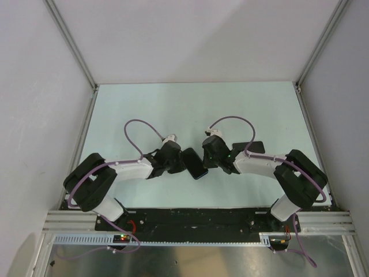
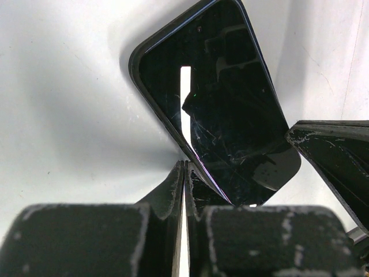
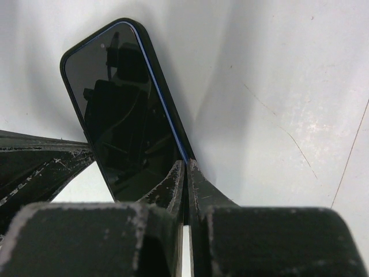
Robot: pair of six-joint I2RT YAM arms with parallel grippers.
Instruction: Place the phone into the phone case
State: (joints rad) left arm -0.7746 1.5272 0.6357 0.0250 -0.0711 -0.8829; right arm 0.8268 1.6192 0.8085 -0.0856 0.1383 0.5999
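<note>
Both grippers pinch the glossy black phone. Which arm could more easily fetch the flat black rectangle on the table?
Probably right: the flat black rectangle lies near the right gripper; the glossy black phone separates it from the left gripper.

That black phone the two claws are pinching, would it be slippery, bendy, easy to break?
Probably slippery: the phone has a glossy, mirror-like face, and the left gripper and right gripper each pinch only a thin edge. Likely stiff: it looks flat though held only at its edges. Perhaps fragile: fine scratches already mark its face.
</note>
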